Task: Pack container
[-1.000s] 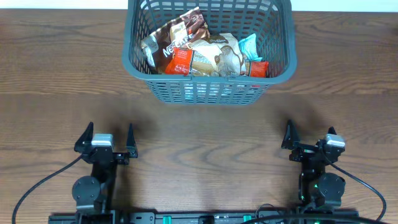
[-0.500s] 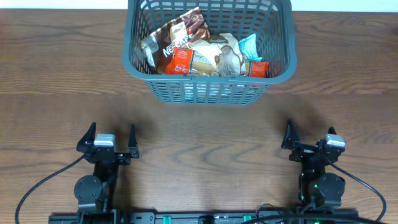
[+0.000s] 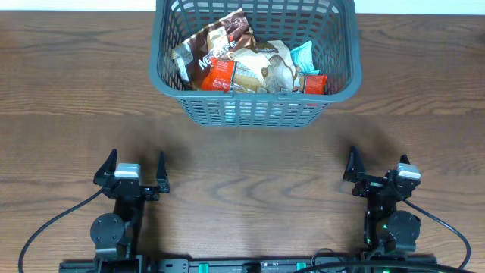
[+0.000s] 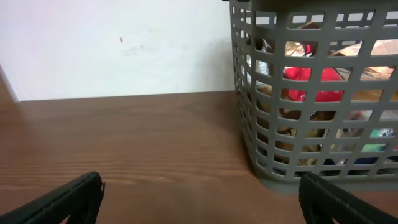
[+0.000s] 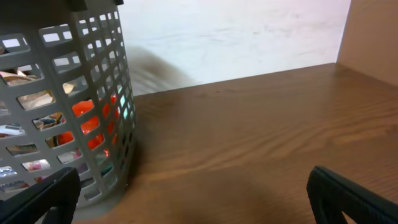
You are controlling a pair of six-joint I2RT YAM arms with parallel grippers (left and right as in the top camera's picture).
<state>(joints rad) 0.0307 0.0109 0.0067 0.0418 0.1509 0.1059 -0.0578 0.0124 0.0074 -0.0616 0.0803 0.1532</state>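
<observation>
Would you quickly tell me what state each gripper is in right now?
Left gripper: open, holding nothing.
Right gripper: open, holding nothing.

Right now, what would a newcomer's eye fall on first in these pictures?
The blue-grey container at the far middle of the wooden table draws the eye first. It holds a heap of food packets, with a brown coffee packet on top. Near the front edge, the left end effector and right end effector sit open and empty, well apart from the container.
</observation>
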